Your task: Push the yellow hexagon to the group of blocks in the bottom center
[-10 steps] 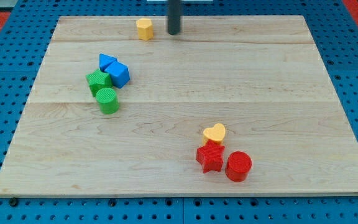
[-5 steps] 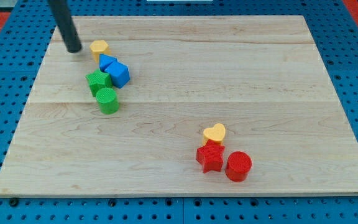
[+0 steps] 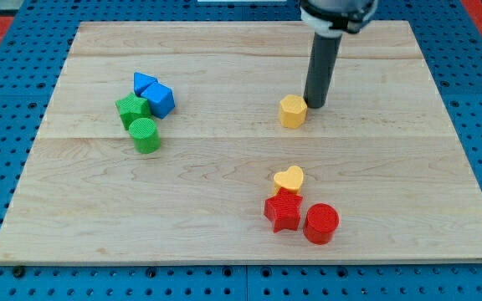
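Wooden board (image 3: 224,209) on blue pegboard (image 3: 7,50).

Far left cluster: green star (image 3: 132,109), green cylinder (image 3: 145,135) just below, touching. Blue triangle (image 3: 145,83) and blue cube (image 3: 161,99) right beside green star.

Middle: yellow hexagon (image 3: 292,110), alone, well above bottom group.

My tip (image 3: 315,104) touching yellow hexagon's upper right side. No pincer here, only straight dark rod.

Bottom center group: yellow heart (image 3: 289,178) on top, red star (image 3: 283,211) under it, red cylinder (image 3: 321,223) at right, all close together.
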